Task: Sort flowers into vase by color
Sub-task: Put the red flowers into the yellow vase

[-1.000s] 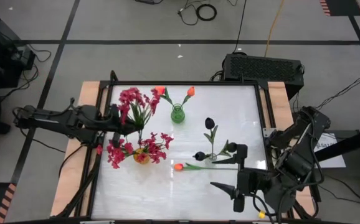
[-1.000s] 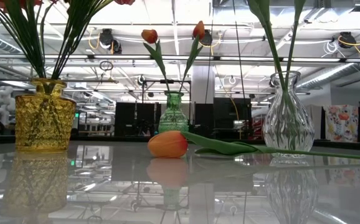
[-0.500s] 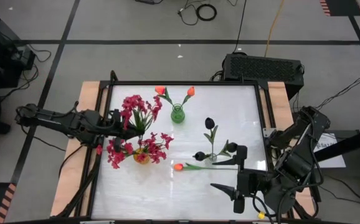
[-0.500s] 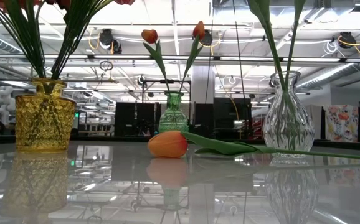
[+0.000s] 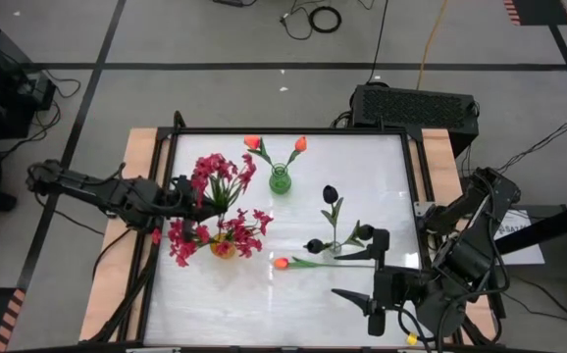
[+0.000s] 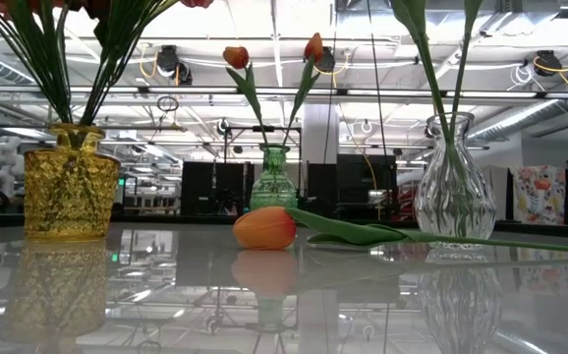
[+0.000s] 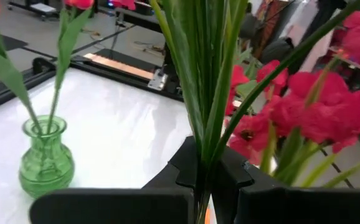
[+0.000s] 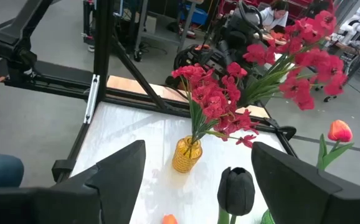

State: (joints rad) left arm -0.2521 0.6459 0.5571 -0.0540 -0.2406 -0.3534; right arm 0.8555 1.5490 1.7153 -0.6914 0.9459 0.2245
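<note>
Left gripper point(image 5: 180, 193) clamped on the green stems of a crimson-pink flower spray point(image 5: 215, 172), held above the amber glass vase point(image 5: 223, 246) that already has pink sprays; stems run roughly up-down in the high view, blooms toward the top. Small green glass vase point(image 5: 280, 180) holds two orange tulips. Clear glass vase point(image 6: 452, 189) holds black blooms. One loose orange tulip point(image 5: 282, 262) lies flat, bud left, stem right, unsorted. Right gripper point(image 5: 374, 282) wide open, empty, near the table's front right.

Near table strip point(image 5: 264, 314) open; yellow vase point(image 5: 223, 245), green vase point(image 5: 280, 180), clear vase point(image 5: 336, 247) block middle.
</note>
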